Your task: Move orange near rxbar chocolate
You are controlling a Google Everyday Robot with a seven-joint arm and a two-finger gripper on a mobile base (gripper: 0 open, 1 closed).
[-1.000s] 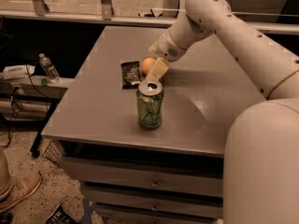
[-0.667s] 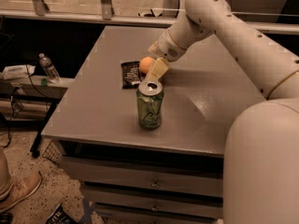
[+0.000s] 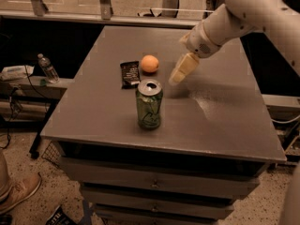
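The orange (image 3: 149,63) rests on the grey table (image 3: 108,121), just right of the rxbar chocolate (image 3: 130,73), a flat dark wrapper lying on the tabletop. The two are close, with a small gap between them. My gripper (image 3: 181,71) hangs above the table to the right of the orange, apart from it, and holds nothing. The white arm reaches in from the upper right.
A green soda can (image 3: 149,104) stands upright in front of the orange and the bar. A water bottle (image 3: 48,68) stands on a low shelf to the left of the table. Drawers sit under the tabletop. A shoe (image 3: 18,191) shows at the lower left.
The gripper was at the orange beside the bar; now it has let go and pulled back up and to the right. The orange lies free on the table.
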